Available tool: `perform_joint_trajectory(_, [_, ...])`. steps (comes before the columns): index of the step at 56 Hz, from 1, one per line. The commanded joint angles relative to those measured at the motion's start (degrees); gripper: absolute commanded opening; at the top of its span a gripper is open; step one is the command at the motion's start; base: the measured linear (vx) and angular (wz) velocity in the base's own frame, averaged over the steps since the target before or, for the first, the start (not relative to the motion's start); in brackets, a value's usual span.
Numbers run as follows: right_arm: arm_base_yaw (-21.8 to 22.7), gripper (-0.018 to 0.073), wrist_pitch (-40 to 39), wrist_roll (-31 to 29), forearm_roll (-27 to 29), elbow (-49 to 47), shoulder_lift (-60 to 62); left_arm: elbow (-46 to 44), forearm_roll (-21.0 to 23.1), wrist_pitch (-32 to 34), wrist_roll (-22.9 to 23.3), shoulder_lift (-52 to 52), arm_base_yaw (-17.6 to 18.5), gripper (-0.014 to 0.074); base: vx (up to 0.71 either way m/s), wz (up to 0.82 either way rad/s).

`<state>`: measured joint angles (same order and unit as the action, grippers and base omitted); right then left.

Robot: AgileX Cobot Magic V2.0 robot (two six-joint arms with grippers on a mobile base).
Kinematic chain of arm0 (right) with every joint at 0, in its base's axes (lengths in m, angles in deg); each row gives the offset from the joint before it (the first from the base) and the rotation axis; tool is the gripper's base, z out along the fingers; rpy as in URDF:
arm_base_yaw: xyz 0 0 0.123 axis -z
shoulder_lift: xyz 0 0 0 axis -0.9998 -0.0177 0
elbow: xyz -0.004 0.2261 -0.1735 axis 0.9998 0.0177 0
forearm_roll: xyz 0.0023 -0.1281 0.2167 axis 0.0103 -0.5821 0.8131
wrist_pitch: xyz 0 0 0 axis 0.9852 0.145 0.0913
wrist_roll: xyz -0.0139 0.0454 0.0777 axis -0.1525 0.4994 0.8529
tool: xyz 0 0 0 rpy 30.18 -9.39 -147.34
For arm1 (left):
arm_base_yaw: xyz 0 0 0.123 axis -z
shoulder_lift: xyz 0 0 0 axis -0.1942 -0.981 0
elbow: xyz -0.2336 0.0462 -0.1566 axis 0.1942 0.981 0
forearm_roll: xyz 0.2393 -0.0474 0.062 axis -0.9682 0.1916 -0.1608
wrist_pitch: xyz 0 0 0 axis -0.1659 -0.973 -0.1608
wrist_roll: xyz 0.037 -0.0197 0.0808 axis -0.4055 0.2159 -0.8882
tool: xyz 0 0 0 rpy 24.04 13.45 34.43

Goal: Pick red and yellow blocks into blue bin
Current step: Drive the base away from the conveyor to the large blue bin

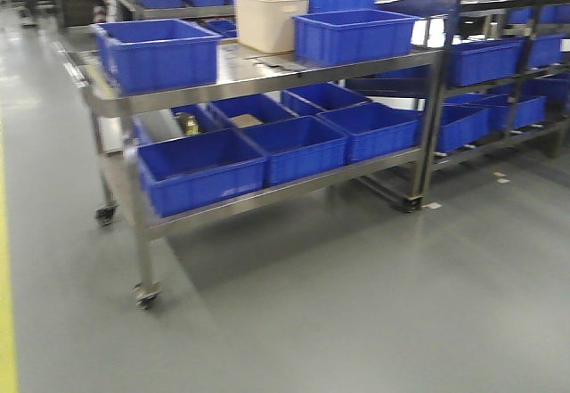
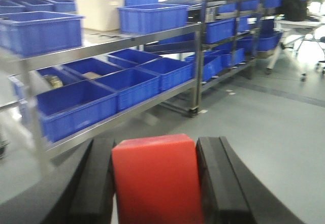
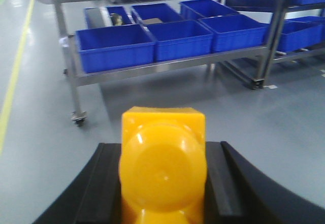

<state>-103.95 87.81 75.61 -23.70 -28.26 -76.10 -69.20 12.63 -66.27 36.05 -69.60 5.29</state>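
On the front view, ribbed blue crates (image 1: 356, 35) and a beige tub (image 1: 270, 20) are being carried on a wheeled steel cart (image 1: 254, 70) with two shelves, grey floor (image 1: 356, 304) all around. Left wrist view: the red cube (image 2: 152, 178) is being gripped by the left gripper (image 2: 155, 183), black fingers (image 2: 99, 178) narrowed onto both its sides, cart ahead. Right wrist view: the yellow brick (image 3: 162, 163) is being clamped by the right gripper (image 3: 163, 188), round stud facing the camera, above the floor, cart well apart ahead.

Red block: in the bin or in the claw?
In the claw. The left claw is shut on the red block, black fingers pressed against both its sides.
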Motion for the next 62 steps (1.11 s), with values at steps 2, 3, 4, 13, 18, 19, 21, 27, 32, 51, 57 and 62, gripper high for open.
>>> perform_joint_trajectory(2, [0.12, -0.0007, -4.69, -0.69, -1.23, -1.62, -0.02, -1.65, 0.45, 4.96, 0.21, -0.07, 0.52, 0.0002, 0.51, -0.46])
perform_joint_trajectory(3, [0.12, -0.0007, -4.69, -0.69, -1.23, -1.62, -0.02, -1.65, 0.45, 4.96, 0.21, -0.07, 0.52, 0.0002, 0.52, -0.47])
perform_joint_trajectory(4, [0.12, -0.0007, -4.69, -0.69, -1.23, -1.62, -0.02, -1.65, 0.45, 4.96, 0.21, -0.07, 0.52, 0.0002, 0.52, -0.46])
perform_joint_trajectory(13, [0.12, -0.0007, -4.69, -0.69, -1.23, -1.62, -0.02, -1.65, 0.45, 4.96, 0.21, -0.07, 0.52, 0.0002, 0.53, -0.45])
perform_joint_trajectory(18, [0.12, -0.0007, -4.69, -0.69, -1.18, -1.62, -0.02, -1.65, 0.45, 4.96, 0.21, -0.07, 0.52, 0.0002, 0.54, -0.4])
perform_joint_trajectory(19, [0.12, -0.0007, -4.69, -0.69, -1.18, -1.62, -0.02, -1.65, 0.45, 4.96, 0.21, -0.07, 0.52, 0.0002, 0.54, -0.38])
perform_joint_trajectory(21, [0.12, -0.0007, -4.69, -0.69, -1.18, -1.62, -0.02, -1.65, 0.45, 4.96, 0.21, -0.07, 0.52, 0.0002, 0.55, -0.37])
perform_joint_trajectory(27, [0.12, -0.0007, -4.69, -0.69, -1.18, -1.62, -0.02, -1.65, 0.45, 4.96, 0.21, -0.07, 0.52, 0.0002, 0.55, -0.33])
perform_joint_trajectory(32, [0.12, -0.0007, -4.69, -0.69, -1.18, -1.62, -0.02, -1.65, 0.45, 4.96, 0.21, -0.07, 0.52, 0.0002, 0.57, -0.28])
perform_joint_trajectory(51, [0.12, -0.0007, -4.28, -0.69, -1.18, -1.62, -0.02, -1.65, 0.45, 4.98, 0.21, -0.07, 0.52, 0.0002, 0.57, -0.26])
perform_joint_trajectory(57, [0.12, -0.0007, -4.28, -0.69, -1.18, -1.62, -0.02, -1.65, 0.45, 4.98, 0.21, -0.07, 0.52, 0.0002, 0.59, -0.35])
perform_joint_trajectory(62, [0.12, -0.0007, -4.28, -0.69, -1.18, -1.62, -0.02, -1.65, 0.45, 4.98, 0.21, -0.07, 0.52, 0.0002, 0.6, -0.4])
